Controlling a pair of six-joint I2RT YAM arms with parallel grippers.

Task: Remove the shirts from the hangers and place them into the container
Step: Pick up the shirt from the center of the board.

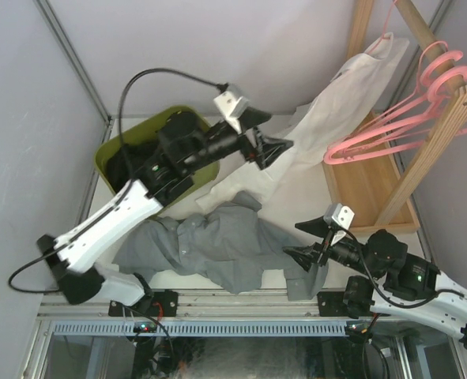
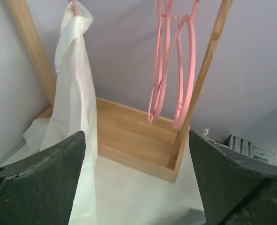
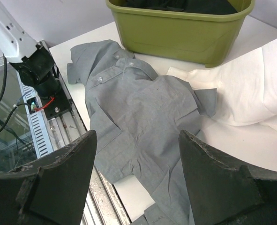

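**Both grippers wide open, white shirt hanging on the rack**

The wooden rack is sitting straight ahead of the left gripper. A bunch of bare pink hangers is dangling from it, above and ahead of the gap between the fingers. The white shirt is hanging off one more hanger ahead of the left-hand finger and draping down right beside it. I can't tell if it's actually touching. The left fingers are spreading wide, gripping nothing.

The right gripper is hovering over the grey shirt, which is lying rumpled on the table below and ahead of its fingers. Those are spreading apart too, holding nothing. Past the grey shirt the tub is sitting with black fabric in it. The white shirt's tail is trailing across the table ahead and right of the fingers, meeting the grey one. From overhead, the tub is sitting behind the left fingers, under that arm.
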